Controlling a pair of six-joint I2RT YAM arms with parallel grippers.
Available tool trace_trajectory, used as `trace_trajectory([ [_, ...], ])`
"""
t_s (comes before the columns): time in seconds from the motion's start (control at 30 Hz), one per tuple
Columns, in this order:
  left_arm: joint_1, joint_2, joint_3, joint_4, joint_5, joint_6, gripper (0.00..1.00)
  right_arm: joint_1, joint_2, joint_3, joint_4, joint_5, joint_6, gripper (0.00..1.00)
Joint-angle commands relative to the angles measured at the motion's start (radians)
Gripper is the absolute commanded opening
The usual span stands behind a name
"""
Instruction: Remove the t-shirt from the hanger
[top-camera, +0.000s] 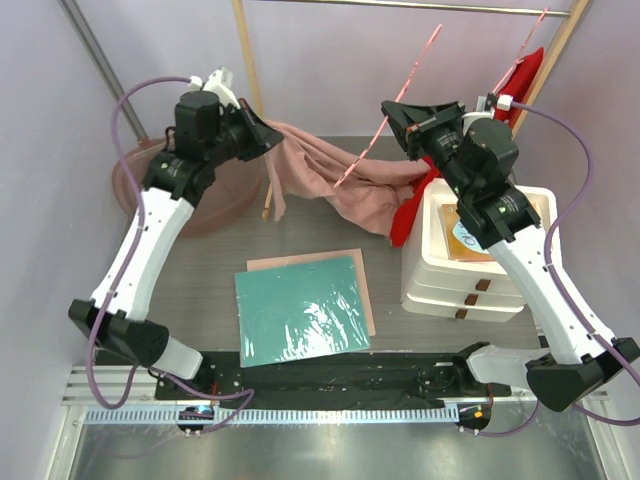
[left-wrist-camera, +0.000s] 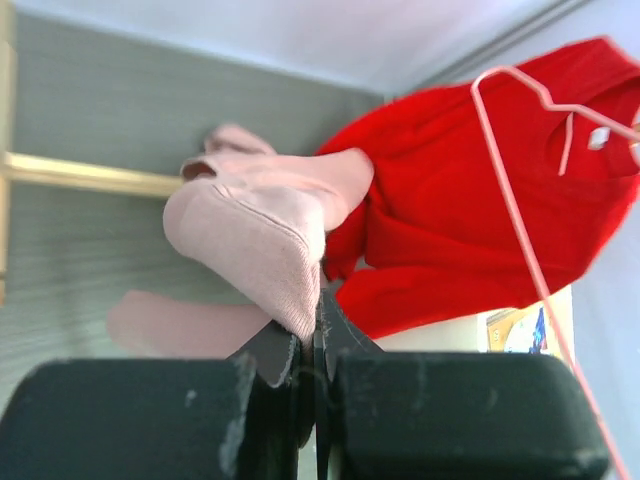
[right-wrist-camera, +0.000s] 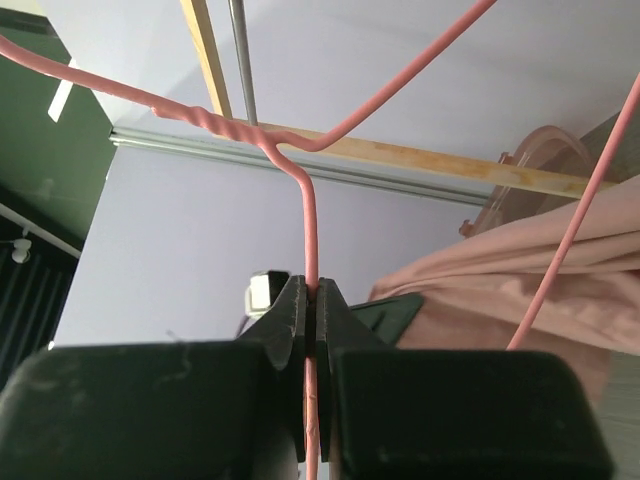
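Two pinches above far half of desk. Left tool nipping pink t-shirt hem toward far-left corner; right tool clamping wire hanger neck toward far-right, probably as anchor for sliding cloth free.

Grey table, teal sheet, white drawer box, pink basin

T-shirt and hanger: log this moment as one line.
left pincer: shut on t-shirt | right pincer: shut on hanger | t-shirt: off hanger
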Motion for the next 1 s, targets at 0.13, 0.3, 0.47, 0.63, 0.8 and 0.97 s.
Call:
trace_trajectory([
  [0.13,0.003,-0.177,-0.005,-0.017,-0.077,0.088,0.00,0.001,-0.016,0.006,0.121,-0.036,-0.139,0.01],
  [0.3,0.003,-0.063,-0.011,0.049,0.075,0.041,0.00,0.003,0.004,0.004,0.135,-0.100,-0.151,0.01],
  [0.47,-0.020,0.157,0.034,0.208,0.311,-0.082,0.00,0.000,-0.005,-0.019,0.090,-0.085,-0.196,0.01],
  [0.63,-0.098,0.410,0.325,0.051,0.329,-0.056,0.19,0.001,-0.011,-0.025,0.048,-0.030,-0.243,0.01],
  [0.8,-0.082,0.246,0.099,0.047,0.121,0.019,0.90,0.000,-0.002,-0.028,0.042,-0.019,-0.280,0.01],
  [0.97,-0.075,0.007,-0.109,0.122,0.222,0.007,0.90,0.001,0.035,-0.033,0.043,-0.036,-0.318,0.01],
])
